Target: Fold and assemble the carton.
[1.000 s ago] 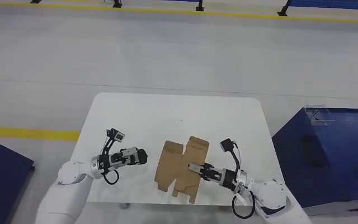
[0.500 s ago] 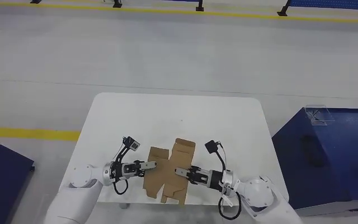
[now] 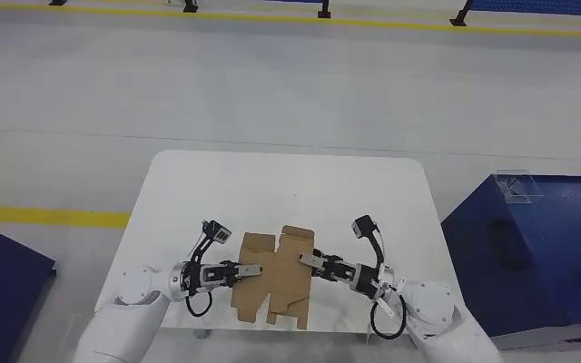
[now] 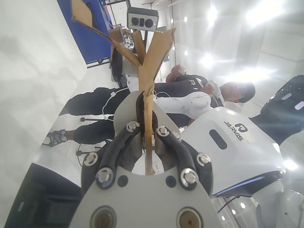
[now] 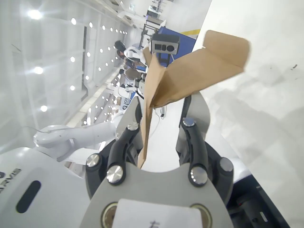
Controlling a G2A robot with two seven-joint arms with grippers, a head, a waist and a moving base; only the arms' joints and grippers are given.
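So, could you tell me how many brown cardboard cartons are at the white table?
1. The brown cardboard carton is over the white table near its front edge, between the left gripper, shut on one side, and the right gripper, open around the other.

A white table (image 3: 272, 181) with rounded corners stands on a pale grey floor (image 3: 272, 82) crossed by a yellow line (image 3: 64, 217), and a dark blue cabinet (image 3: 517, 272) near its right side carries a small clear box (image 3: 517, 186).
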